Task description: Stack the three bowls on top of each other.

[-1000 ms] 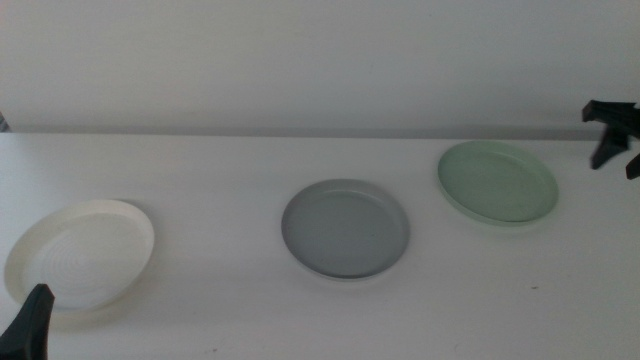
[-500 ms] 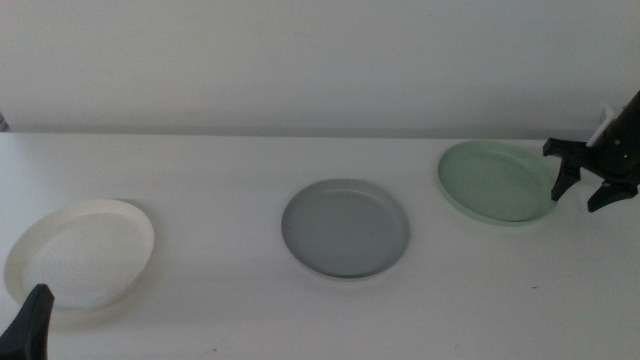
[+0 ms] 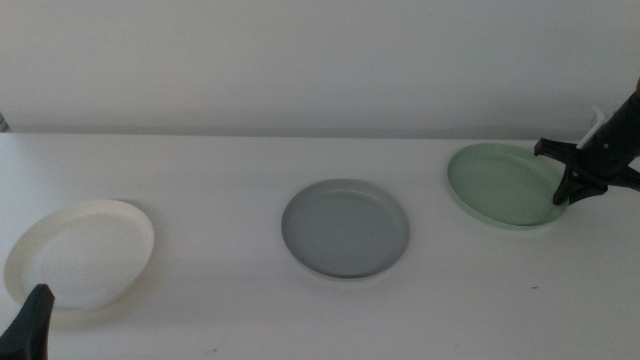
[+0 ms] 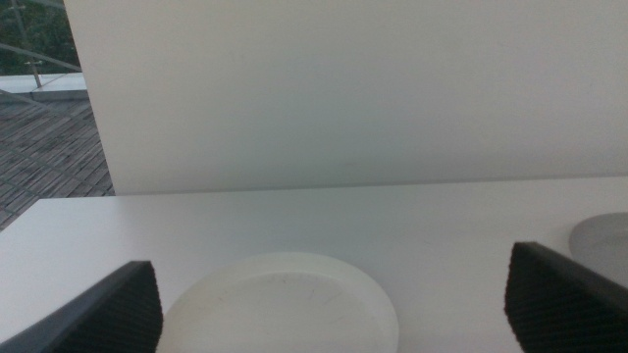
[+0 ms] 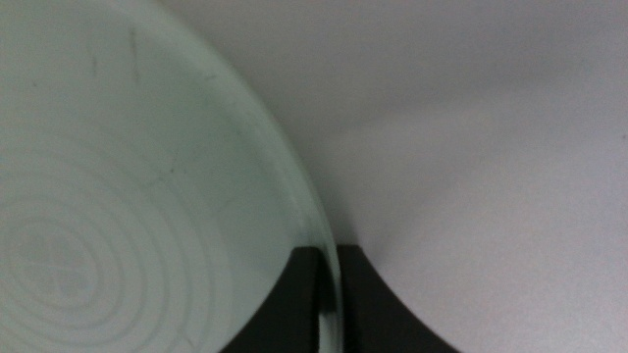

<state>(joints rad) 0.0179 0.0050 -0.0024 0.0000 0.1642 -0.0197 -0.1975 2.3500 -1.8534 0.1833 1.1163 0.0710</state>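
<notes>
The pale mint green bowl (image 3: 498, 185) sits at the far right, and my right gripper (image 3: 560, 173) is at its right rim. In the right wrist view the right gripper (image 5: 329, 294) has its jaws pinched on the rim of the mint bowl (image 5: 128, 196). The grey bowl (image 3: 345, 228) lies flat in the middle of the table. At the left lies the cream-white ridged bowl (image 3: 80, 252). My left gripper (image 3: 30, 325) waits at the bottom left corner. In the left wrist view the left gripper (image 4: 339, 289) is open, with the cream bowl (image 4: 285, 306) ahead of it.
A plain white wall (image 3: 320, 60) closes off the back of the white table (image 3: 220, 170). The grey bowl's edge (image 4: 603, 235) shows in the left wrist view. Bare tabletop separates the bowls.
My right gripper came in from the far right and down to the mint bowl's right rim, then shut on it. The mint bowl shifted slightly to the right. The left arm stayed still.
</notes>
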